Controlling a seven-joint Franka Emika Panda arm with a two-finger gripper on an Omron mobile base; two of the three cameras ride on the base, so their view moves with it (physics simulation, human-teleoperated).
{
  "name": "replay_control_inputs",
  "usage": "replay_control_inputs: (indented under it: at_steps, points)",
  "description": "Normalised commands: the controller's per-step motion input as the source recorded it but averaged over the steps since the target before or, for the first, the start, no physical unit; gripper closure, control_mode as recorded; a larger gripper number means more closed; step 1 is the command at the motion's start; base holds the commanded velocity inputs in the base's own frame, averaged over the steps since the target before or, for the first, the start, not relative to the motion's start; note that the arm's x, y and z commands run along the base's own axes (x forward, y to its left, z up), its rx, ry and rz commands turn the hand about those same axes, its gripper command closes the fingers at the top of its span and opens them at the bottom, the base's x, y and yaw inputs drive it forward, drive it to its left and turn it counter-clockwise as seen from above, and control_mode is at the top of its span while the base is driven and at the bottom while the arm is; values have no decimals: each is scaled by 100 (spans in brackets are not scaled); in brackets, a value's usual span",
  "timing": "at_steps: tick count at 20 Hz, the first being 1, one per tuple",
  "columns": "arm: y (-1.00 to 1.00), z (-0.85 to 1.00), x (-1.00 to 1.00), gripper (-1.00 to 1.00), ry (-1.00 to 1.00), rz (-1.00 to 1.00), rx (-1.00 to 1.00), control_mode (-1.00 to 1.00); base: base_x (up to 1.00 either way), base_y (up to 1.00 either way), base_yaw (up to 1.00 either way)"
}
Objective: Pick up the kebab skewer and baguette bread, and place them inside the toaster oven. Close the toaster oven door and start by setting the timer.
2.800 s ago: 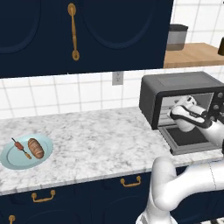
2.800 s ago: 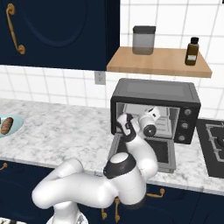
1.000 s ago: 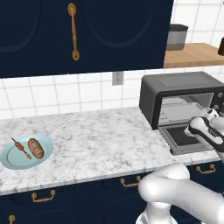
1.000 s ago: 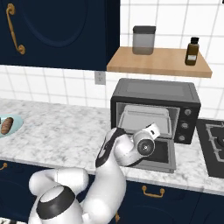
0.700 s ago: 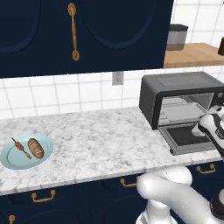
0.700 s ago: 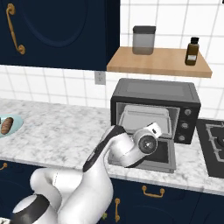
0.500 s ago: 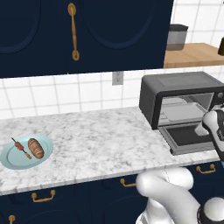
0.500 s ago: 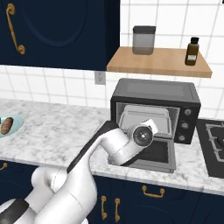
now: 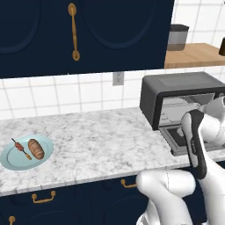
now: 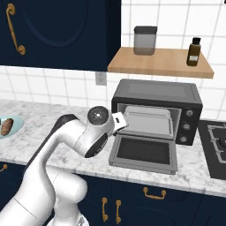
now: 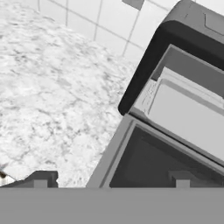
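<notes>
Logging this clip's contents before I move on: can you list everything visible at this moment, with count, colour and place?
kebab skewer: one, reddish-brown, on the plate.
baguette bread: one, golden-brown, on the plate beside the skewer.
plate: one, light blue, counter's left end.
toaster oven: one, black, counter's right.
toaster oven door: one, open, folded down flat.
canister: one, grey, wooden shelf.
bottle: one, brown, wooden shelf.
stove: one, dark, right of the oven.
gripper: one, dark fingertips, over the door's left edge, fingers apart, empty.

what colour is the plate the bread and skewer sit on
Pale light blue, a round plate at the marble counter's left end; clearest in the left base view.
</notes>
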Motion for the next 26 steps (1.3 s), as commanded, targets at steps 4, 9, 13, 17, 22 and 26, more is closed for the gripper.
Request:
replay_control_inputs:
  at_steps: [4, 9, 13, 17, 22, 26]
  points:
    - [100, 0, -41, -100, 3, -25, 0, -100, 0, 0, 0]
    - [100, 6, -12, -100, 15, -22, 0, -100, 0, 0, 0]
    - [100, 10, 0, -100, 18, -10, 4, -100, 0, 0, 0]
    - [100, 0, 0, -100, 10, -14, 10, -100, 0, 0, 0]
    - [100, 0, 0, -100, 1, -3, 12, -100, 0, 0, 0]
    - [100, 0, 0, -100, 3, 0, 10, -100, 0, 0, 0]
